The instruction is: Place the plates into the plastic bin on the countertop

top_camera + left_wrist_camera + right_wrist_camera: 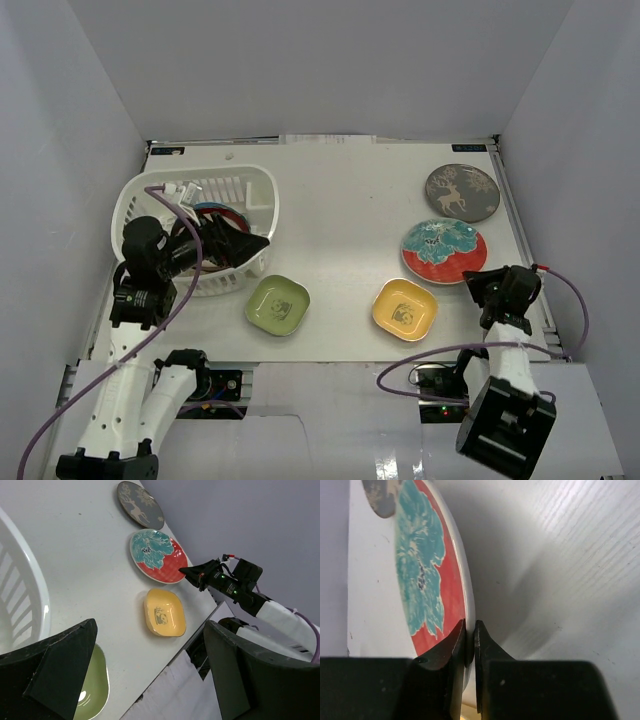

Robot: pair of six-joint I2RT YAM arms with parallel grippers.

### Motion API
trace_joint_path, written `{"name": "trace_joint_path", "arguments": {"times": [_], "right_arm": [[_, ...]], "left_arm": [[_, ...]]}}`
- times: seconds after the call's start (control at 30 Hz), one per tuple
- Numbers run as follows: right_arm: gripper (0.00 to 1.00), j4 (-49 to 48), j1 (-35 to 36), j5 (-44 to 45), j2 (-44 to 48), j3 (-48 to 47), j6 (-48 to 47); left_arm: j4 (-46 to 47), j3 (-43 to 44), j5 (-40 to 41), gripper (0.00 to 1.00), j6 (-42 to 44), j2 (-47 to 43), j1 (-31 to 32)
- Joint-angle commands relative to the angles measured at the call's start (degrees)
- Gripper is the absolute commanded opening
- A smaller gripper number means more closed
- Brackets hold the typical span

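Plates are found in two groups: four lie on the countertop (340, 215), and others, partly hidden by the left arm, are seen inside the plastic bin (245, 172) at the far left. Nearest the bases, the green plate (277, 305) and the yellow plate (404, 309) lie flat and well apart. Just beyond the yellow one, the red-and-teal plate (443, 250) is pinched at its near rim by the right gripper (470, 632), whose jaws are closed on the thin edge. The bite is judged shallow, so a slow, level lift is advised; a tilt could let the plate slip or swing. The grey deer plate (461, 192), close behind, should not be touched on lift-off. The carry to the bin is long, and the left gripper (248, 243), spread wide and holding nothing, hangs over the bin's near rim; it would best be cleared before the plate is lowered.
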State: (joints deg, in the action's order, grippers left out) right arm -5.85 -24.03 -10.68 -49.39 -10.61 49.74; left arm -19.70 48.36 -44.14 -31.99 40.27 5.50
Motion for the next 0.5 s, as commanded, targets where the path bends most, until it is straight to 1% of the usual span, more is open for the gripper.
{"name": "trace_joint_path", "arguments": {"times": [0.0,0.03,0.07,0.13,0.2,0.23,0.27,0.33,0.37,0.43,0.47], "right_arm": [[0.08,10.57,0.21,6.01,10.16,-0.63,-2.71],[0.08,14.16,0.13,6.28,12.36,-2.03,-3.06],[0.08,15.68,0.13,6.28,16.04,-5.09,-3.41],[0.08,17.88,0.21,4.28,18.87,-10.1,-3.85],[0.08,18.42,0.56,-2.39,18.01,-13.98,-3.68],[0.08,16.76,0.83,-5.72,17.4,-14.95,-2.72],[0.08,12.13,1.44,-12.37,16.35,-16.01,-1.41],[0.08,6.93,2.75,-17.08,15.03,-16.54,3.34],[0.08,2.55,5.02,-19.71,14.5,-17.59,4.48],[0.08,0.67,8.37,-20.43,12.31,-19.35,5.2],[0.08,-0.38,12.39,-20.78,11.51,-20.14,5.37]], "left_arm": [[0.55,0.42,-3.49,0.98,-1.58,-0.2,0.3],[0.46,0.77,-4.02,0.98,-1.67,0.15,0.3],[0.46,1.38,-4.63,0.98,-2.63,0.94,0.39],[0.54,2.52,-6.48,0.98,-3.52,2.35,0.48],[0.72,3.23,-6.92,0.98,-4.31,3.23,1.09],[0.72,3.58,-6.66,0.98,-4.49,3.58,1.53],[0.89,4.19,-6.49,0.98,-4.75,4.37,2.67],[1.68,4.38,-5.61,0.98,-5.71,5.51,4.43],[2.03,4.55,-5.08,0.98,-5.89,6.3,6.52],[2.13,4.9,-3.16,0.98,-5.63,9.03,8.56],[2.21,4.99,-2.36,0.98,-5.63,10.25,10.31]]}}
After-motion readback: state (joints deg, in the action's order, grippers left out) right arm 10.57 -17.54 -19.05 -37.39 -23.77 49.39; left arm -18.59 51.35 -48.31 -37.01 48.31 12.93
